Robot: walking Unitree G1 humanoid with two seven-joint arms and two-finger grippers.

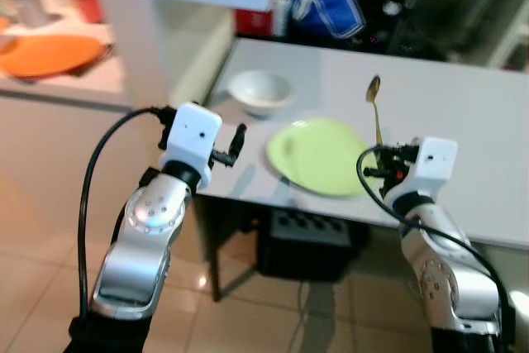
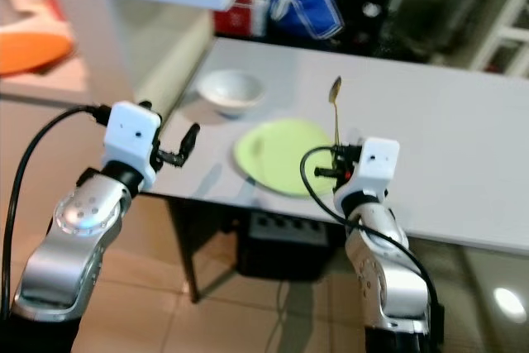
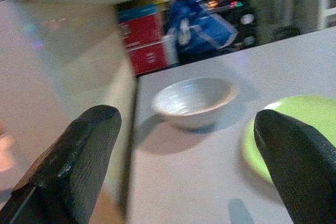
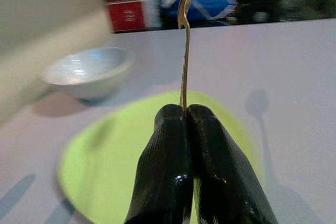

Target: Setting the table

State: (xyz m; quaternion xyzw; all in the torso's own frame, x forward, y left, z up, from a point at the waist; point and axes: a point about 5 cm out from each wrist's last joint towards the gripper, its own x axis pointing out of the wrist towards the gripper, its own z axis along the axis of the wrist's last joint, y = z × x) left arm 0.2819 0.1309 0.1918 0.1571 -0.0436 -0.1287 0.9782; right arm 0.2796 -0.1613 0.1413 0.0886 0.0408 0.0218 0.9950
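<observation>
The right gripper is pinching the handle of a gold spoon between fingers pressed together, holding it over the near edge of the green plate. The spoon's long axis is running away from the robot, with its bowl pointing up and out across the grey table. The left gripper is hovering with fingers spread wide at the table's near-left corner, facing the white bowl just beside the plate.

blue bag, red box — orange tray
</observation>
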